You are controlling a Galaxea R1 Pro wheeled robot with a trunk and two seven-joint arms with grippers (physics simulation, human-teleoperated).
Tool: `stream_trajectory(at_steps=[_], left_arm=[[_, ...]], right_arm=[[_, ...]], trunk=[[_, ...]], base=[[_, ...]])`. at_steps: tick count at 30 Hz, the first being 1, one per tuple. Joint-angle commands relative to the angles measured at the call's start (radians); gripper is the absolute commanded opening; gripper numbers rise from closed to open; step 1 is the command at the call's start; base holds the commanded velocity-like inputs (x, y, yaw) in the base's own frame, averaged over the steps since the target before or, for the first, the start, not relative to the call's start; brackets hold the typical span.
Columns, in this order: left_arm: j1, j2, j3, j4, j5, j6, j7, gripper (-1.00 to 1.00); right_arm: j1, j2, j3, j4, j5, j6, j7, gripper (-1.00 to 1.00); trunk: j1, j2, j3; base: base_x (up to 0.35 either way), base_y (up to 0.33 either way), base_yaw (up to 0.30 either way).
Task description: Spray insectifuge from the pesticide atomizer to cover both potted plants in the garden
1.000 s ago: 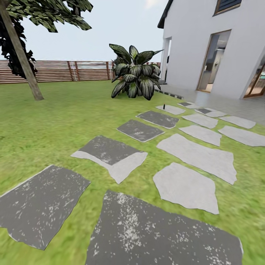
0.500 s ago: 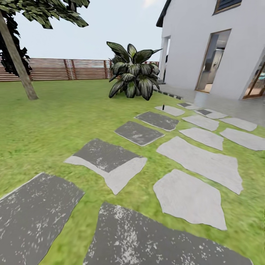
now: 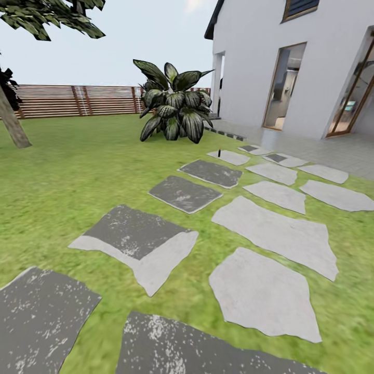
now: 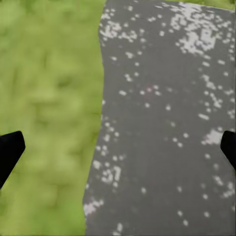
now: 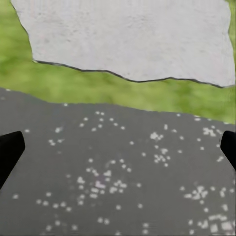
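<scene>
At the far left of the lawn (image 3: 67,171) a tree trunk (image 3: 11,124) leans before the slatted fence (image 3: 78,100); rightward, the striped-leaf bush (image 3: 174,104), then the pesticide atomizer (image 3: 219,153) upright at a far stepping stone (image 3: 228,157). Both the left gripper (image 4: 118,147) and right gripper (image 5: 118,147) hang spread wide, empty.

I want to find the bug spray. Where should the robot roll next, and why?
Probably straight on along the stepping stones. A tiny dark upright stick, likely the spray bottle, stands far ahead by the pale stones, near the big striped bush. It looks too far to reach. Both grippers, left and right, hang open and empty over stone and grass.
</scene>
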Motion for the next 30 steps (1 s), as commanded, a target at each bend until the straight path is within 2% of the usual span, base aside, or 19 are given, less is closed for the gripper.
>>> stream_trajectory(at_steps=[1,30], left_arm=[[0.0,0.0,0.002,0.001,0.001,-0.003,0.0,1.0],[0.0,0.0,0.002,0.001,0.001,-0.003,0.0,1.0]], right_arm=[[0.0,0.0,0.0,0.001,0.0,-0.003,-0.001,1.0],[0.0,0.0,0.0,0.001,0.0,-0.003,0.0,1.0]], trunk=[[0.0,0.0,-0.001],[0.0,0.0,-0.001]], base=[[0.335,0.0,-0.004],[0.335,0.0,0.0]])
